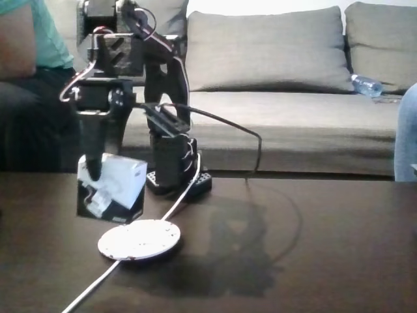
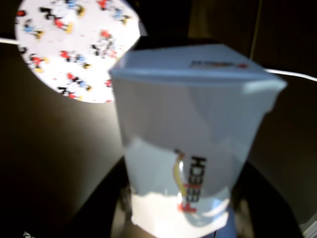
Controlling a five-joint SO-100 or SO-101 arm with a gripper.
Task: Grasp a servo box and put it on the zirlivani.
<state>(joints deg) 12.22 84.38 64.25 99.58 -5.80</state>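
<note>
Fixed view: dark glossy table [image 1: 326,261], grey fabric sofa [image 1: 273,78] behind, plastic bottle [image 1: 366,85] on its seat, a person's teal sleeve [image 1: 49,32] at left. Black arm's gripper [image 1: 93,171] has its jaws clamped on the servo box [image 1: 112,189], cube-like cardboard, white above, black below, tilted and held off the table, just left of and above the zirlivani [image 1: 139,239]. Thin round white disc, white cable [image 1: 91,290] trailing. Wrist view: disc [image 2: 74,47] printed with small cartoon figures.
</note>
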